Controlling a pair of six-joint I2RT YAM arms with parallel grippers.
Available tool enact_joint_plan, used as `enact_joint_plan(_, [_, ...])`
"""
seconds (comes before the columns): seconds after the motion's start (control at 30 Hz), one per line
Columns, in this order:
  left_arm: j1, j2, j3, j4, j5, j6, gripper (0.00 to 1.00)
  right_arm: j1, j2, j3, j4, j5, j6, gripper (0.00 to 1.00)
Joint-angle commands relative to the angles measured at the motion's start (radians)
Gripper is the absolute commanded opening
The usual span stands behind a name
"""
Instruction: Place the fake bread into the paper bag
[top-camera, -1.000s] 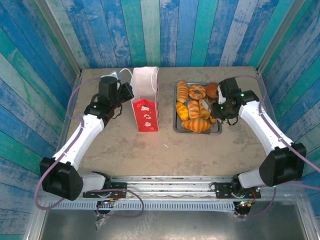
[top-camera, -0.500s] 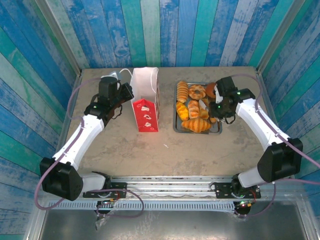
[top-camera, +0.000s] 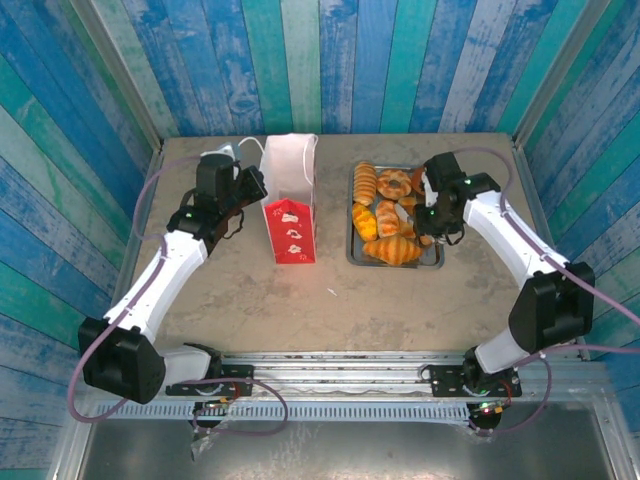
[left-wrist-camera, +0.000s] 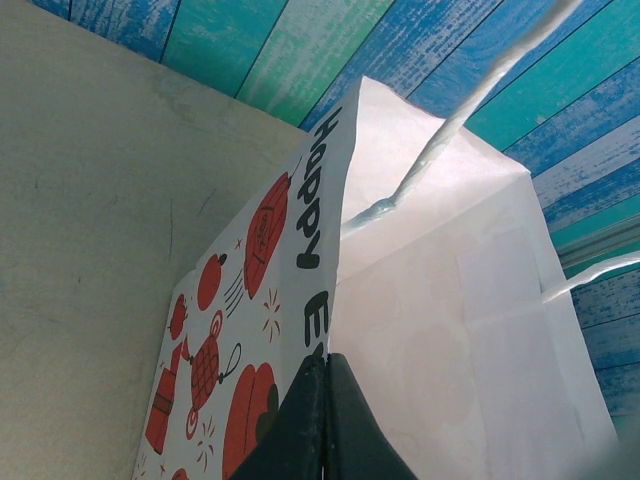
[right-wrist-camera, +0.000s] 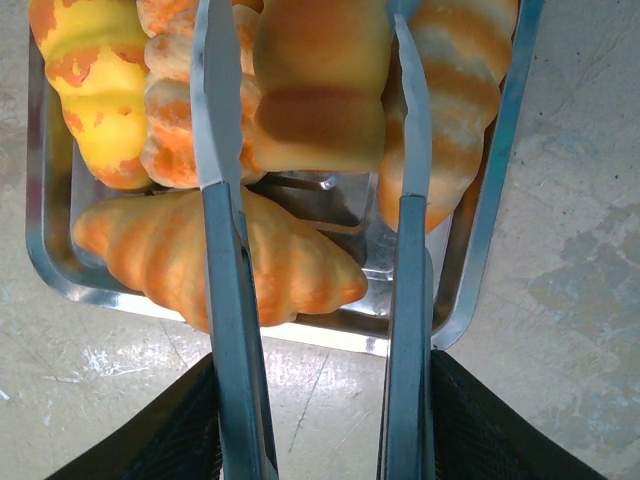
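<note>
So the right gripper (right-wrist-camera: 325, 432) is squeezing the metal tongs (right-wrist-camera: 225, 260), blades straddling a bread roll (right-wrist-camera: 320, 90) at its 12 o'clock in the tray (right-wrist-camera: 492, 250), and the left gripper (left-wrist-camera: 326, 378) is pinched tight on the paper bag (left-wrist-camera: 440, 300) wall.

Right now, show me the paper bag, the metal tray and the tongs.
paper bag (top-camera: 291, 230), top external view, red front panel.
metal tray (right-wrist-camera: 340, 210), right wrist view, bare floor.
tongs (right-wrist-camera: 222, 240), right wrist view, left blade.

steel tongs (right-wrist-camera: 225, 250) above grey metal tray (right-wrist-camera: 482, 258)
</note>
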Motion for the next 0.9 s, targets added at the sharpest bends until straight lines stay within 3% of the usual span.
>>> enact_joint_plan(0.0, [-0.004,-0.057,-0.010,0.013,-0.003,0.012,0.00,0.007,0.018,0.037,-0.024,0.023,-0.018,0.50])
enact_joint_plan(0.47, [-0.004,-0.071,-0.009,0.025,0.036,0.005,0.00,0.008,-0.081,0.032,-0.038,0.047,-0.004,0.19])
enact_joint_plan(0.87, [-0.004,-0.072,-0.019,0.038,0.059,-0.005,0.00,0.017,-0.275,0.069,0.032,0.035,0.023,0.12])
